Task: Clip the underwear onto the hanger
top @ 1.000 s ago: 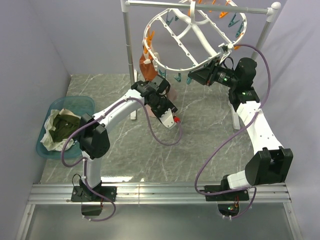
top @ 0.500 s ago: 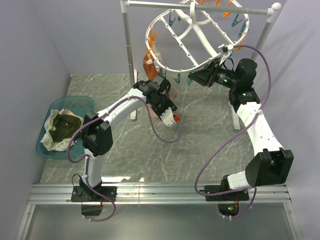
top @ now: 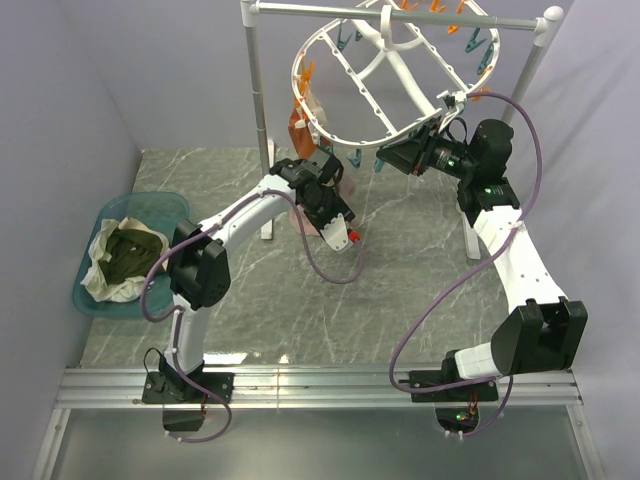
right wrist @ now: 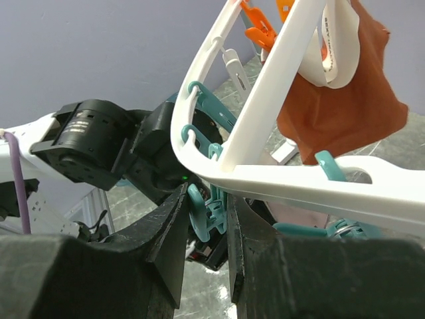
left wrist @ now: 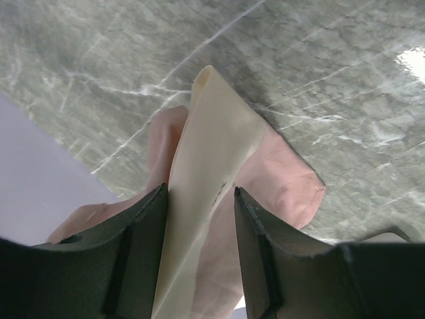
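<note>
Left arm: the left gripper [left wrist: 199, 256] has its fingers [left wrist: 133, 266] part open around the cream waistband [left wrist: 212, 159] of the pale pinkish-beige cloth underwear [left wrist: 282, 186]. It is above the grey marble bench [left wrist: 345, 73], near the middle of the far edge.
Right arm: the right gripper [right wrist: 204, 222] is closed on a teal plastic peg [right wrist: 207, 209] at the rim of the white oval plastic hanger [right wrist: 279, 176].
Hanger: it is tilted, with a rust-orange garment [right wrist: 339, 100] clipped to it.
Change: over the last second the left elbow has swung inward and the hanger rim has shifted slightly. The right gripper has barely shifted.
</note>
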You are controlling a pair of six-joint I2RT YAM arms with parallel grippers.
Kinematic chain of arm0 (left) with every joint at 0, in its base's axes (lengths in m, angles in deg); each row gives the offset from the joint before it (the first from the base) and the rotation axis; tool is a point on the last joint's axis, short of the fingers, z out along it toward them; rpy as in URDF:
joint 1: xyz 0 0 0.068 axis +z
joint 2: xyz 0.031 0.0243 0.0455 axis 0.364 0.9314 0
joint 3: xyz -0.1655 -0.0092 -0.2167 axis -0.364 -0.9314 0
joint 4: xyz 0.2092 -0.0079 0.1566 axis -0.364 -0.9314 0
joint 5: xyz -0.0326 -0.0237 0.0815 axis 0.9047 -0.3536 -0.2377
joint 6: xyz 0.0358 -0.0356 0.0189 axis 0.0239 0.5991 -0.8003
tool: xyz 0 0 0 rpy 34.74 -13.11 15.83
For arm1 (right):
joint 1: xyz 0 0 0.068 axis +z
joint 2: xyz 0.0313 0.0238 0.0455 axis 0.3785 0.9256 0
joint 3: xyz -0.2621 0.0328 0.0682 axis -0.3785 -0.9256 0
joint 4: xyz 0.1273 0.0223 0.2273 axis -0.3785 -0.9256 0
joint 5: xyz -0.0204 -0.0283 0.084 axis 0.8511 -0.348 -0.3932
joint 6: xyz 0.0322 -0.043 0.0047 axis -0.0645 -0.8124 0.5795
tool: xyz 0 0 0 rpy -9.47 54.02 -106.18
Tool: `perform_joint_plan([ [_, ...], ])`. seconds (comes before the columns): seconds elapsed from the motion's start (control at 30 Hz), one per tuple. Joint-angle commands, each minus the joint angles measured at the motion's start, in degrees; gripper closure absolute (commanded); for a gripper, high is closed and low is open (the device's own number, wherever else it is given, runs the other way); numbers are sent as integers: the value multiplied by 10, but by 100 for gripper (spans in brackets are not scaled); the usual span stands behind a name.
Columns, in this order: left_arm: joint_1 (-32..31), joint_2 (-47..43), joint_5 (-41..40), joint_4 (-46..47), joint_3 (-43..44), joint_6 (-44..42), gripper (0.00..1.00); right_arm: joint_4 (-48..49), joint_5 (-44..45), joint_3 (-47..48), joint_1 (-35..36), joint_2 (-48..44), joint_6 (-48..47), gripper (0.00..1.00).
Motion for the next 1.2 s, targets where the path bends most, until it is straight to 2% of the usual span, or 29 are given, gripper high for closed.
perform_joint_plan([
  [0.0,1,15,-9,-25,22,-17,50,10,-2,-1,0,-20,-1,100],
  [0.43,3,38,-18,-14,25,1,51,15,-5,3,0,-11,6,100],
  [0.6,8,40,4,12,13,9,54,18,-4,4,0,-10,8,100],
  [1.17,9,60,26,11,-5,19,55,20,0,11,0,3,12,100],
])
